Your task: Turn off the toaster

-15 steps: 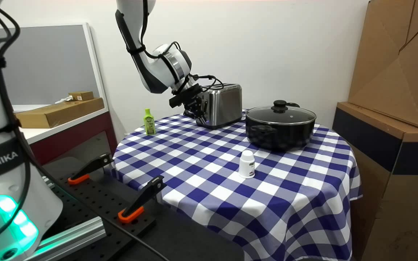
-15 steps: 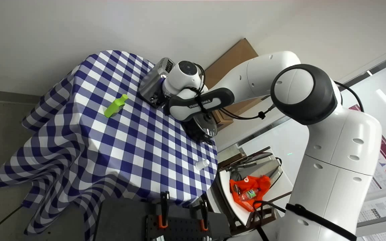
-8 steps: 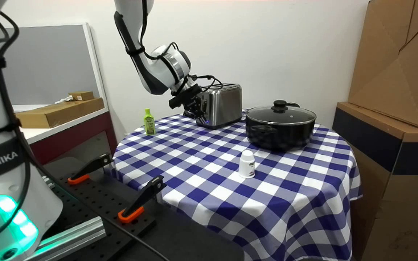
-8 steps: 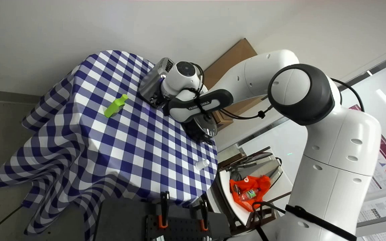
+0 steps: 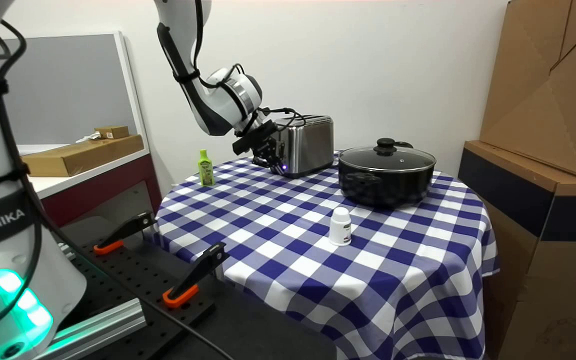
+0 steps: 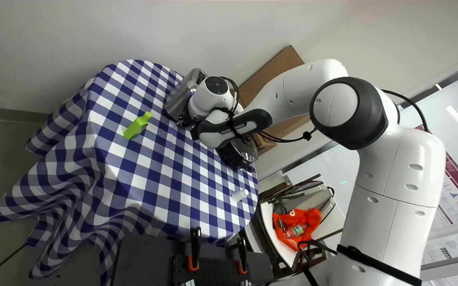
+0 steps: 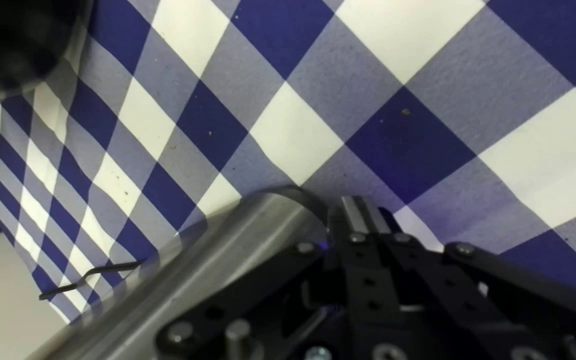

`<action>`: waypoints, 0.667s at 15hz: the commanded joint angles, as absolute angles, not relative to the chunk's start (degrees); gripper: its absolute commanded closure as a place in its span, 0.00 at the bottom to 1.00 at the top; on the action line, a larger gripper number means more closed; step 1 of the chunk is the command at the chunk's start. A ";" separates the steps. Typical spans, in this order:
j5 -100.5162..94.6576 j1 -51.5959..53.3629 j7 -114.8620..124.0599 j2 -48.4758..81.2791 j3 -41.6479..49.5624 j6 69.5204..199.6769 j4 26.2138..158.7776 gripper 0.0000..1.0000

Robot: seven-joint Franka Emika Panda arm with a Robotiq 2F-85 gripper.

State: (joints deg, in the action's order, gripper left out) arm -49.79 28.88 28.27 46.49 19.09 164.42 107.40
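The shiny silver toaster [image 5: 313,145] stands upright at the back of the table in both exterior views [image 6: 179,99]. In the wrist view its rounded metal side [image 7: 238,245] is at the lower left. My gripper [image 5: 279,169] points down at the lower front end of the toaster, where a small blue-violet light glows beside the fingertips. In the wrist view the gripper's fingers [image 7: 365,216] are together with nothing visible between them, right beside the toaster's edge. I cannot tell whether they touch it. The toaster's front controls are hidden behind the gripper and arm.
A black lidded pot [image 5: 387,175] stands beside the toaster; its dark side [image 7: 13,45] shows in the wrist view. A white bottle [image 5: 340,227] and a green bottle [image 5: 206,169] stand on the checkered tablecloth [image 5: 278,225]. The wall is close behind the toaster.
The arm and hand have moved slightly down in front of the toaster. The blue-violet light by the fingertips, unseen at first, now shows brightly. The toaster has not moved.
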 commanded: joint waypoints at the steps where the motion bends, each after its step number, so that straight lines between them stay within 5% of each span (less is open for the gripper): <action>1: -51.52 30.70 30.88 48.17 21.50 166.65 105.72 1.00; 10: -52.30 33.92 33.20 50.01 25.61 168.72 104.68 1.00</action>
